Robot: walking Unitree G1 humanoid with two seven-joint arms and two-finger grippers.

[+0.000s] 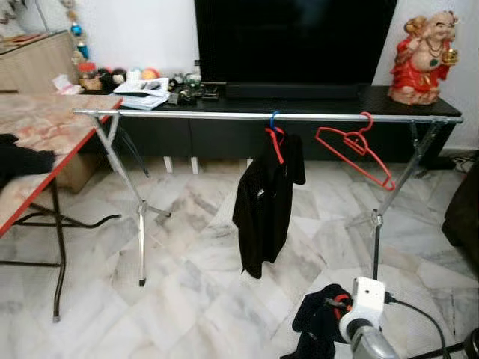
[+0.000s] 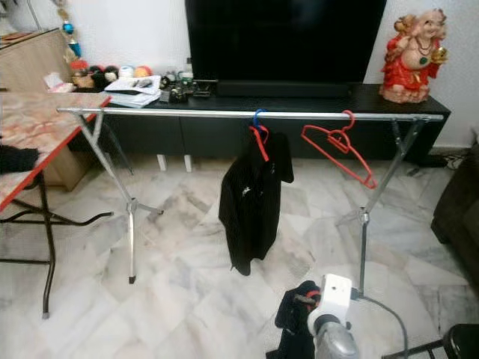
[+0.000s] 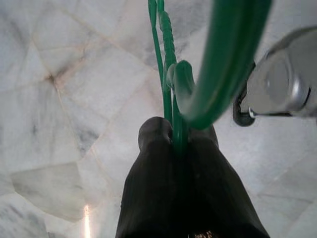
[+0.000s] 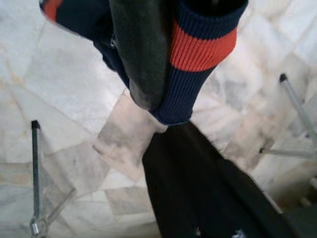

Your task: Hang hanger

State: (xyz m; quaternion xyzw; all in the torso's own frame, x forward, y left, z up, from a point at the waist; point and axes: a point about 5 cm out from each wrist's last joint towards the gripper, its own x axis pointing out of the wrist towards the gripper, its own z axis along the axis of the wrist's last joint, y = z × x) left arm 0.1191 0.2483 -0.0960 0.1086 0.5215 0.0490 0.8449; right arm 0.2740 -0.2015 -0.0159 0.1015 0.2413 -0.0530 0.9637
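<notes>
Marble floor tiles [image 1: 194, 262] in grey and cream run under a long silver metal clothes rail [image 1: 224, 115] on crossed legs, with a black low TV cabinet [image 1: 299, 127] and a red laughing Buddha figurine [image 1: 423, 56] beyond it. On the rail hang a black shirt on a red and blue hanger [image 1: 268, 198] near the middle and an empty red plastic hanger [image 1: 355, 149] to its right. At the left stands a marble-topped folding table [image 1: 37, 142].

Low and near in the head views, the right arm's white wrist housing shows, and the right gripper [image 1: 333, 303] carries a dark navy garment with an orange band [image 1: 314, 325], hanging toward the floor.

From the left wrist, the left gripper [image 3: 176, 136] has its two black fingers closed tight on a thin green plastic hanger [image 3: 171, 94], pinched at the neck just below the hook, which curves away in front. It looks light and stiff but slick, so a hold near the neck should keep it from swivelling.

From the right wrist, the fingers are pressed together on the navy garment's ribbed orange-striped cuff [image 4: 198, 54]; the cloth is soft and limp, drooping below.
</notes>
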